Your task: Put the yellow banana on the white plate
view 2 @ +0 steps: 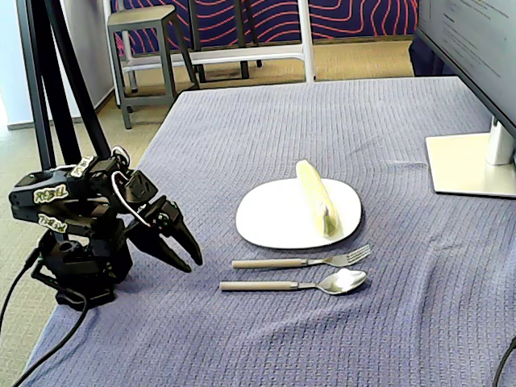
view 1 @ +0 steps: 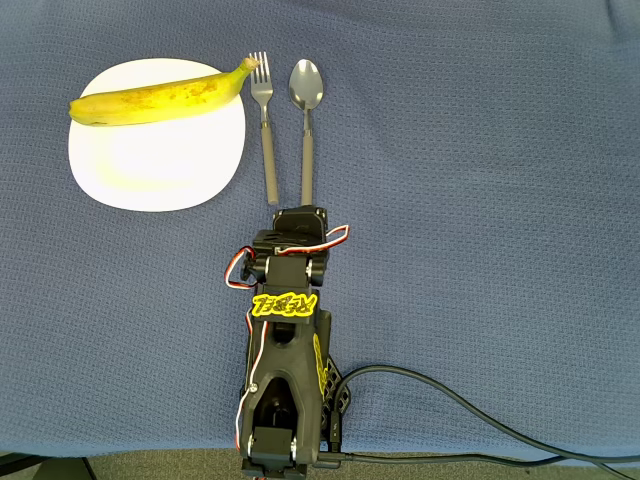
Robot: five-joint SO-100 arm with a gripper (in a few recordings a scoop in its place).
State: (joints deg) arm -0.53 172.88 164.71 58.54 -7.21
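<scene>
Yellow banana (view 1: 160, 98) lying across the far part of the white plate (view 1: 150, 160) in the overhead view, fork (view 1: 265, 130) and spoon (view 1: 306, 120) just right, gripper (view 2: 181, 246) near them, empty, fingers seemingly slightly apart

Grey stool (view 2: 143, 18) on tan floor (view 2: 355, 55)

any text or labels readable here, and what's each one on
Yellow sticker on the arm, overhead view: stylised lettering, too distorted to read.
Small yellow stickers on the arm's side, fixed view: too small to read.
The yellow banana, white plate, fork and spoon carry no text.
</scene>
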